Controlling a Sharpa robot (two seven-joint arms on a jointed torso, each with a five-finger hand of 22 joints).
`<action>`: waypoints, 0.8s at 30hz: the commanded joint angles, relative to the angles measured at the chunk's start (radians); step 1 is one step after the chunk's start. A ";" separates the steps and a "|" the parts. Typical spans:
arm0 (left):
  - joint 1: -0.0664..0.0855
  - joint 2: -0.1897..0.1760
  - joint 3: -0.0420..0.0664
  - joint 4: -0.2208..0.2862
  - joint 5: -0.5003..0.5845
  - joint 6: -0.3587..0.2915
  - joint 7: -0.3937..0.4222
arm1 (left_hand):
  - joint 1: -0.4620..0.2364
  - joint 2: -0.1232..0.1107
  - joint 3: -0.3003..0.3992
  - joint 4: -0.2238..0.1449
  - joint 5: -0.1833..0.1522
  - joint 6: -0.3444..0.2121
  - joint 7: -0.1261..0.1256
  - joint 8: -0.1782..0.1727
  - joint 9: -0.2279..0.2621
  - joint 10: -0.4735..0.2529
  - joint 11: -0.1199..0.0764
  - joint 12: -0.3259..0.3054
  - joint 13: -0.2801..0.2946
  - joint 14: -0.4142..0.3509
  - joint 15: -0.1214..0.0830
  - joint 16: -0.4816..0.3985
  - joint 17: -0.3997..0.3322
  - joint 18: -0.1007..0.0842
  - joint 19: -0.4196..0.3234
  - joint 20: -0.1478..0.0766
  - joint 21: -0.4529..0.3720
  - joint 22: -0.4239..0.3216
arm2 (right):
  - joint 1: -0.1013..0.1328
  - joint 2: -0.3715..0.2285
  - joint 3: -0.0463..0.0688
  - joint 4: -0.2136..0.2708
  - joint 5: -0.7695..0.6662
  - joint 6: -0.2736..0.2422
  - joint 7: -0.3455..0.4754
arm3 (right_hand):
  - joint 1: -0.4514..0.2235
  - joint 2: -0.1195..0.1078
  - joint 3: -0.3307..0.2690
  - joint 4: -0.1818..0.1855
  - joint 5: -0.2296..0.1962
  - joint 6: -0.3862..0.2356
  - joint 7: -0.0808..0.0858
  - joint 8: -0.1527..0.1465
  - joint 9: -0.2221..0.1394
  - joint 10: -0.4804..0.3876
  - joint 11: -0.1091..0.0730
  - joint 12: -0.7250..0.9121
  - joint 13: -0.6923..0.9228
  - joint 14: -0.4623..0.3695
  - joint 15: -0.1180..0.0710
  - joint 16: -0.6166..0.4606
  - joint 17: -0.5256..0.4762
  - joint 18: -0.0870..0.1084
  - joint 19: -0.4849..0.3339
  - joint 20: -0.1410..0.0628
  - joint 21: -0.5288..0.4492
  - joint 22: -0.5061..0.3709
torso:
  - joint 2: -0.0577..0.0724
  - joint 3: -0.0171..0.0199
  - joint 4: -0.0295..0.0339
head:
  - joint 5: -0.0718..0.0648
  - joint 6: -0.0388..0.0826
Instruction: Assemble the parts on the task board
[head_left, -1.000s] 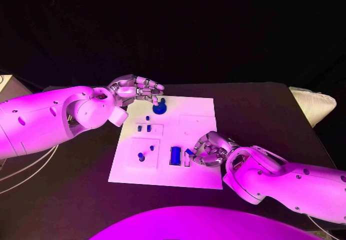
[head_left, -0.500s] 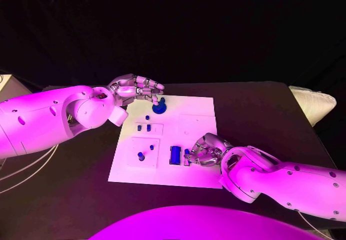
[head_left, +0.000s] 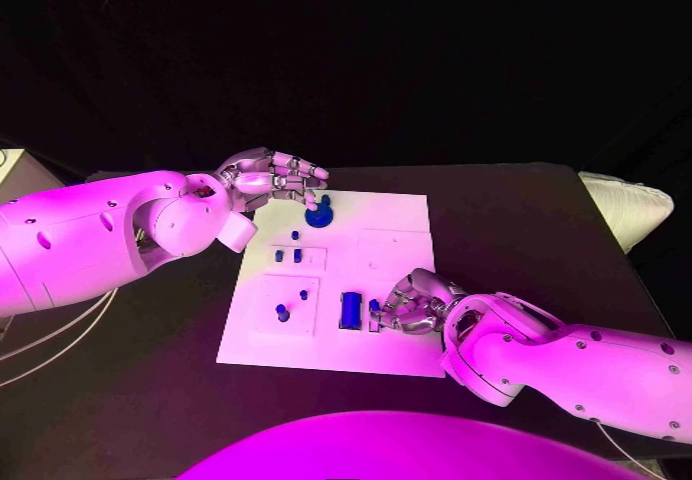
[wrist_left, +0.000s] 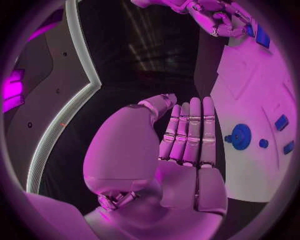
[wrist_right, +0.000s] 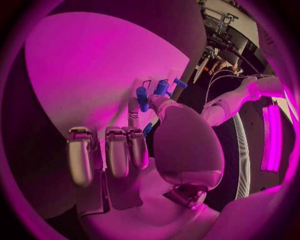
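The white task board (head_left: 397, 235) lies mid-table. My right hand (head_left: 414, 302) rests at its near right part, pinching a small blue part (head_left: 375, 308) beside an upright blue block (head_left: 351, 310). In the right wrist view a bit of blue part (wrist_right: 148, 129) shows between thumb and fingers (wrist_right: 119, 150), with blue pegs (wrist_right: 142, 97) just beyond. My left hand (head_left: 274, 178) hovers at the board's far left corner, next to a round blue part (head_left: 319, 212). Its fingers (wrist_left: 189, 132) lie straight and hold nothing; the round part (wrist_left: 240, 136) sits beside them.
Small blue pegs (head_left: 289, 256) stand in the board's left recesses, with others (head_left: 283, 314) nearer me. A pale bundle (head_left: 627, 215) lies at the table's right edge. A white box (head_left: 12, 165) and cables (head_left: 43, 340) sit off the left side.
My right hand has slid a little toward the blue block with its small part. The left hand has stayed where it was.
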 joint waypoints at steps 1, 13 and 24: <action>0.001 0.001 0.000 0.002 0.002 0.015 0.005 | 0.001 0.009 0.005 -0.002 0.006 0.001 0.006 -0.007 0.001 -0.005 0.001 -0.004 0.001 -0.005 -0.001 0.004 -0.001 0.011 0.006 0.000 -0.004 0.001 | -0.002 0.004 -0.001 0.000 0.005 0.036 -0.003 | -0.007 0.001 -0.006 -0.001 -0.006 0.001 0.008 -0.002 0.000 0.108 -0.005 0.003 0.263 0.108 -0.005 0.004 0.263 -0.015 0.095 -0.008 0.003 0.254 | 0.000 0.0004 0.0006 | 0.000 0.000; 0.001 0.000 0.000 0.003 0.002 0.015 0.004 | 0.001 0.009 0.005 -0.002 0.006 0.001 0.006 -0.007 0.001 -0.005 0.001 -0.004 0.001 -0.005 -0.001 0.004 -0.001 0.011 0.006 0.000 -0.004 0.001 | -0.006 0.011 -0.001 0.005 0.013 0.033 -0.001 | -0.003 0.005 -0.003 -0.005 0.000 0.002 0.005 -0.001 0.000 0.108 -0.007 0.003 0.263 0.108 -0.006 0.004 0.263 -0.015 0.095 -0.008 0.004 0.254 | 0.000 -0.0001 -0.0003 | 0.002 0.000; 0.001 -0.001 0.000 0.003 0.002 0.017 0.002 | 0.001 0.009 0.006 -0.001 0.006 0.001 0.006 -0.006 0.001 -0.006 0.001 -0.004 0.001 -0.005 0.000 0.004 -0.001 0.011 0.005 0.000 -0.004 0.001 | -0.007 0.010 -0.001 0.014 0.017 0.028 0.002 | -0.024 0.022 0.002 0.000 0.021 0.004 0.005 0.000 -0.001 0.108 -0.008 0.003 0.263 0.108 -0.007 0.004 0.263 -0.016 0.096 -0.010 0.008 0.255 | 0.000 0.0008 0.0001 | 0.003 0.000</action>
